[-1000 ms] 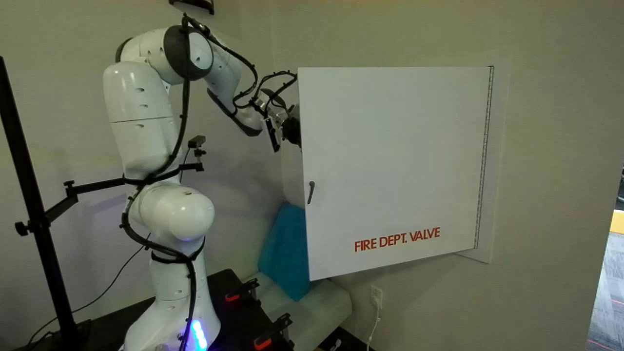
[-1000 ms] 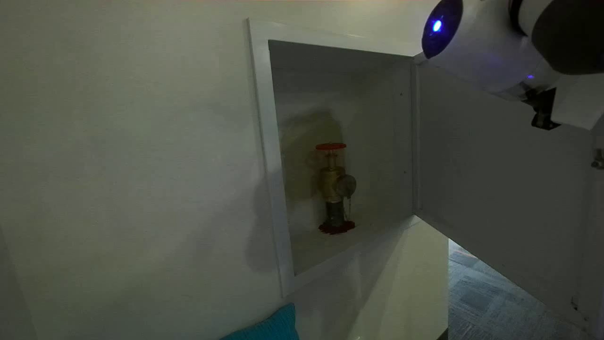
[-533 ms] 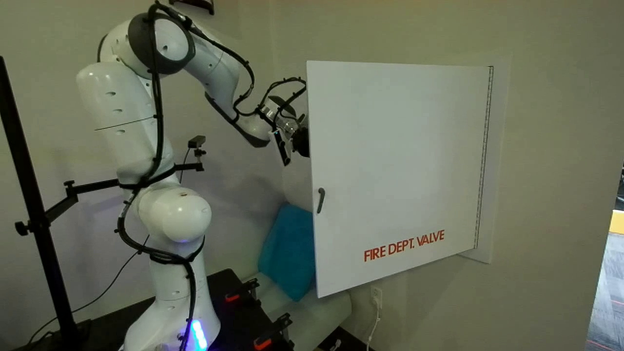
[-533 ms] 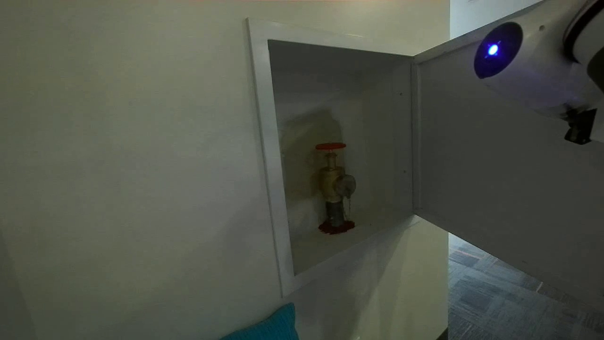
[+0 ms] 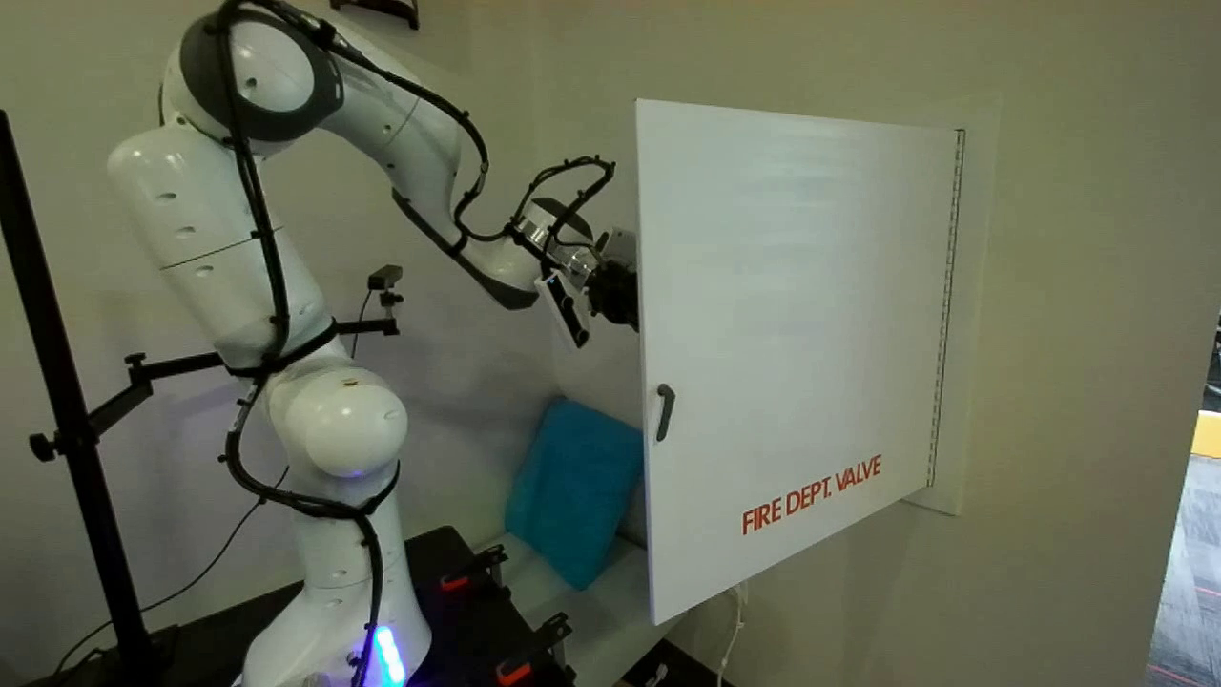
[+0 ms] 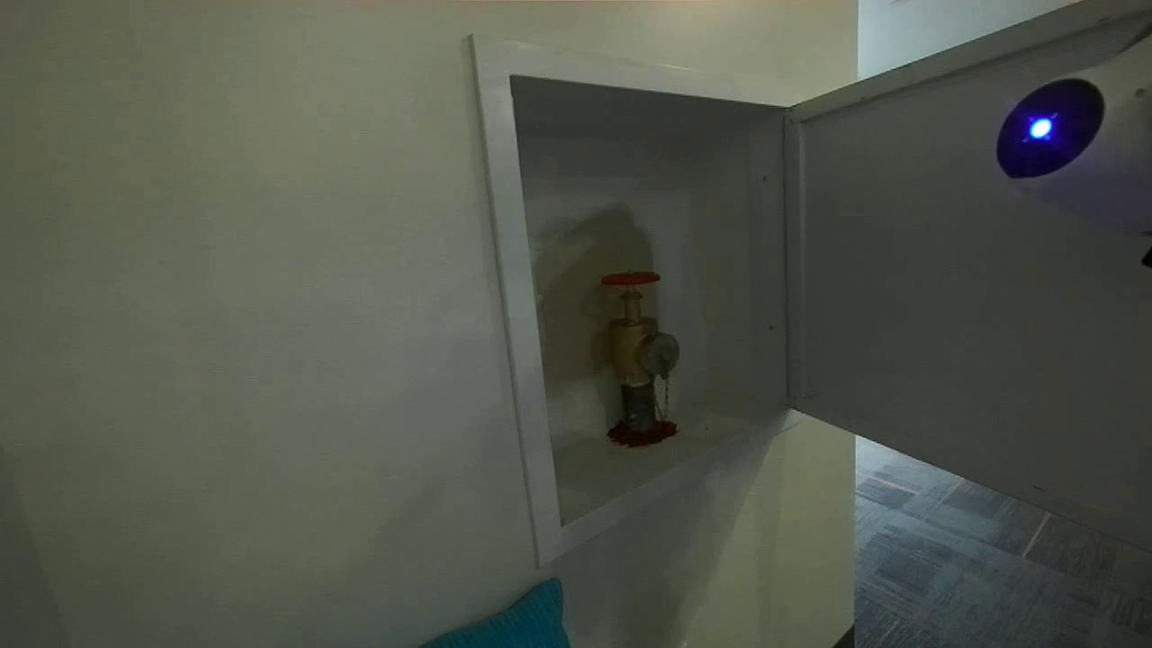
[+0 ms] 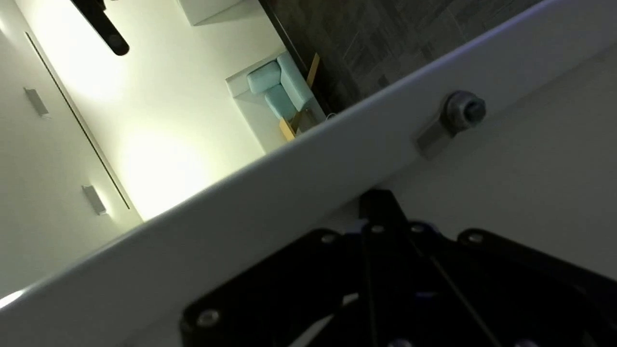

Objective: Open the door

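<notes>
The white door (image 5: 792, 286) with red "FIRE DEPT. VALVE" lettering stands swung out from its wall frame, hinged at its right edge in that exterior view. Its dark latch (image 5: 665, 412) is near the free edge. Its inner face (image 6: 954, 297) shows in an exterior view. My gripper (image 7: 378, 202) is behind the door, on its inner side near the free edge. Its fingers are together with nothing seen between them. The tips appear to touch the inner face by the raised edge lip (image 7: 270, 193); contact is hard to judge. The fingertips are hidden behind the door in an exterior view.
A brass valve with a red wheel (image 6: 632, 351) stands inside the wall recess. A blue cushion (image 5: 572, 496) leans on a pale bench (image 5: 596, 596) below the door. A black pole (image 5: 67, 401) with a camera arm stands beside the robot. A bolt (image 7: 465, 112) sticks out near the door's lip.
The door has swung further out from the wall, its free edge moving right and nearer in an exterior view. My gripper has moved along with it behind the panel, and the arm has leaned back.
</notes>
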